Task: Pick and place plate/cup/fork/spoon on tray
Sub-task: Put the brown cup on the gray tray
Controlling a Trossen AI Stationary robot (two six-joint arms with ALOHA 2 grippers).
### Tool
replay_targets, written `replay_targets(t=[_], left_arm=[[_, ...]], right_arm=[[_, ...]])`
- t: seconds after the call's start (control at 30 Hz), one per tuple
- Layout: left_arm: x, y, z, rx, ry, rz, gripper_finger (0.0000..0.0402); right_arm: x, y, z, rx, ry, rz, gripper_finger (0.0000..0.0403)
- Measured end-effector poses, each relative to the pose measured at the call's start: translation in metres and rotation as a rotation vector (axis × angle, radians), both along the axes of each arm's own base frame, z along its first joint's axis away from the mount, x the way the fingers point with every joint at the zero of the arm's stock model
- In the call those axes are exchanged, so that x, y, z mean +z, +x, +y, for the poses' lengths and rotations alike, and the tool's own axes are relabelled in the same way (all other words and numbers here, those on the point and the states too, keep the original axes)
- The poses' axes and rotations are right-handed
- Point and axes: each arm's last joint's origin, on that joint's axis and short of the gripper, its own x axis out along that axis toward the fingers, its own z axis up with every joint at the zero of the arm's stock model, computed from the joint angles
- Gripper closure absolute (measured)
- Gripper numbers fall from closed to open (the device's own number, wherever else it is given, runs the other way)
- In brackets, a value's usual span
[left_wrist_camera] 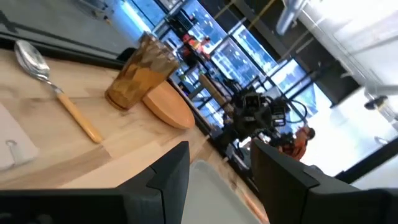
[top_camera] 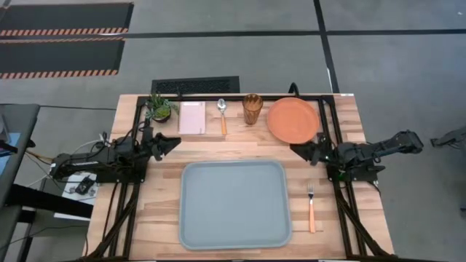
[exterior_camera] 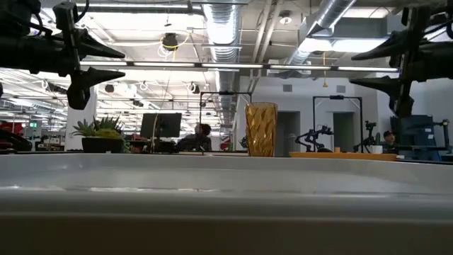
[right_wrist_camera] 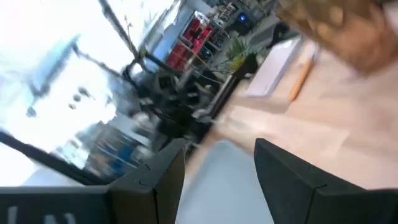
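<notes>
The left pincer (top_camera: 173, 141) hangs released over the table (top_camera: 342, 218), near the tray's (top_camera: 234, 236) far left corner. Along the far edge, the spoon (top_camera: 222, 114) is thin, stiff and slippery; its orange handle offers the best hold. The ribbed cup (top_camera: 252, 108) looks light and grips at its rim. The plate (top_camera: 292, 120) is flat and wants a rim pinch. The right pincer (top_camera: 297, 150), also released, hovers just beside it. The fork (top_camera: 311, 207) lies right of the tray.
</notes>
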Motion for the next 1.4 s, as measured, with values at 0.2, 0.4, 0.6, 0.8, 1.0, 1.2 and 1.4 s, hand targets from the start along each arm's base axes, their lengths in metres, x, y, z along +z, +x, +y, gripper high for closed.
replay_targets(t=[0.2, 0.4, 0.6, 0.8, 1.0, 1.2, 1.4], left_arm=[[0.001, -0.001, 0.002, 0.069, -0.103, -0.047, 0.0244], [0.001, -0.001, 0.003, 0.093, -0.099, -0.049, 0.0244], [0.002, -0.002, 0.005, 0.175, -0.145, -0.083, 0.0244], [0.002, -0.002, 0.005, 0.193, -0.145, -0.083, 0.022], [0.002, -0.002, 0.005, 0.198, -0.131, -0.076, 0.0164], [0.001, -0.002, 0.005, 0.196, -0.165, -0.087, 0.0117], [0.001, -0.002, 0.005, 0.192, -0.168, -0.088, 0.0111]], right_arm=[[0.024, -0.002, -0.007, -0.088, 0.095, -0.099, 0.0188], [0.096, -0.005, -0.019, -0.251, -0.093, -0.073, 0.0188], [0.156, 0.01, -0.034, -0.358, -0.136, 0.231, 0.0186], [0.195, 0.041, -0.058, -0.446, -0.084, 0.531, 0.0158], [0.189, 0.088, -0.102, -0.501, 0.015, 0.765, 0.0128], [0.163, 0.137, -0.155, -0.379, 0.109, 0.841, 0.0124], [0.129, 0.167, -0.19, -0.275, 0.178, 0.903, 0.0124]])
